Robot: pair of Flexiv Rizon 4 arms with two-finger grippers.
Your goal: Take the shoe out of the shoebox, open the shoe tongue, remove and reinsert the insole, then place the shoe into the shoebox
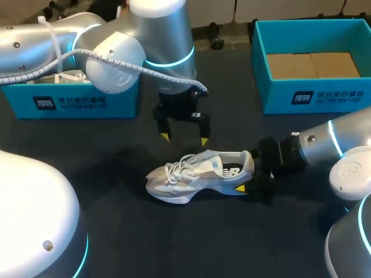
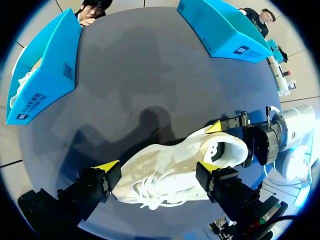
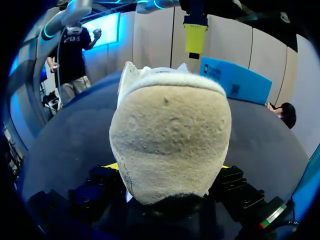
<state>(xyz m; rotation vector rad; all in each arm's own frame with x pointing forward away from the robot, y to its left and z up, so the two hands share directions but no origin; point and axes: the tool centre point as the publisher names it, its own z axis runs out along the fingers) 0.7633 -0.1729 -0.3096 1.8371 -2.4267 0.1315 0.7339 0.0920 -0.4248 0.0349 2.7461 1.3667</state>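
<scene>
Mid-table, away frm boxes (image 1: 313,95): right gripper (image 1: 250,174) clamps shoe (image 1: 200,174) heel, left gripper (image 1: 184,138) above.

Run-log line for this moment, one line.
shoe on table, outside shoebox | right gripper shut on heel | left gripper open above laces

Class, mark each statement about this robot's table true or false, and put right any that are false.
1. The shoe rests on the table, outside both boxes. True.
2. The left claw is shut on the laces. False: it is open and hangs above the shoe.
3. The right claw grips the shoe at its heel. True.
4. The right-hand blue box holds a second shoe. False: only its brown floor shows inside.
5. The shoe is turned upside down. False: it stands on its sole, laces upward.
</scene>
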